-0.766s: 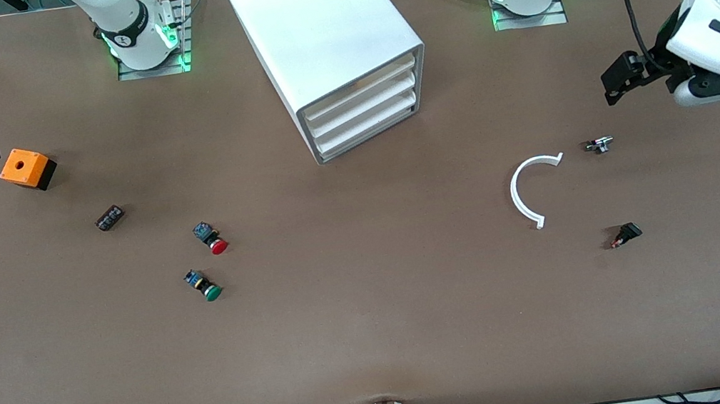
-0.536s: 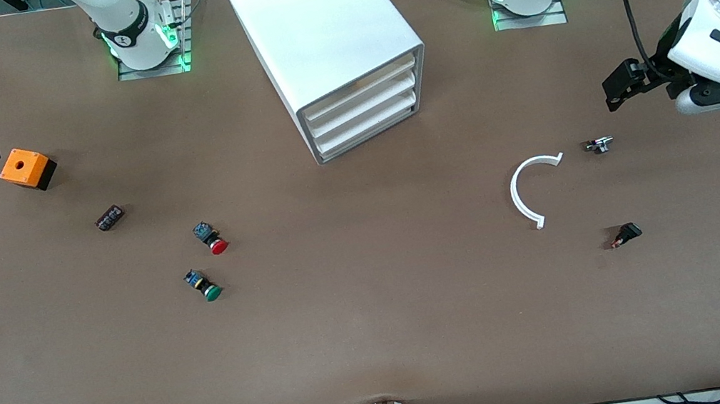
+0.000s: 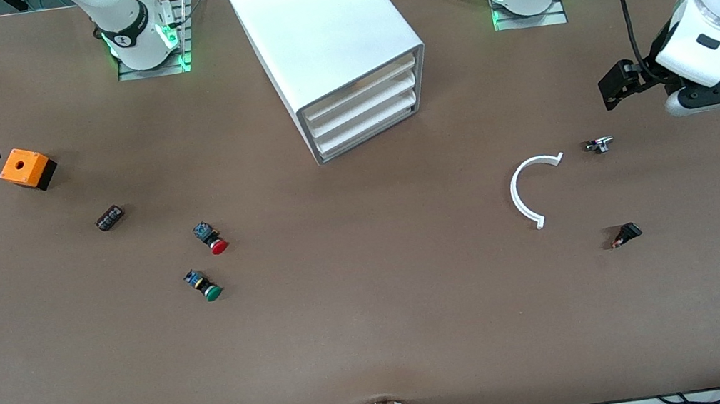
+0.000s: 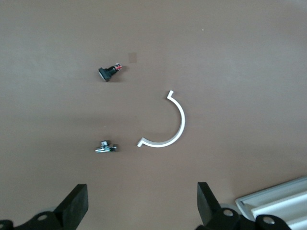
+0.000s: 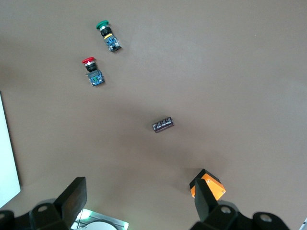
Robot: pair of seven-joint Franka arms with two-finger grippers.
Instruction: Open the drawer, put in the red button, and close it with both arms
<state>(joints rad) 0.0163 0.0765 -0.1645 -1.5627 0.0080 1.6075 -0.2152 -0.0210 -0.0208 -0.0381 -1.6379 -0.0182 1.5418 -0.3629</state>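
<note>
One white cabinet (image 3: 327, 41) with three drawers, all sitting shut; the middle drawer (image 3: 361, 109) is the task's one. Two push buttons: the red button (image 3: 211, 238) is lying on the table toward the right arm's end, the green button (image 3: 203, 285) just beside it, nearer the camera. One orange box (image 3: 27, 169), one small dark block (image 3: 110, 218), one white half-ring (image 3: 531, 189), two small parts (image 3: 599, 144) (image 3: 626, 234). Left gripper (image 4: 142, 211) is hovering with fingers apart, empty, over the table near the half-ring. Right gripper (image 5: 139, 206) is hovering with fingers apart, empty, by the orange box.
</note>
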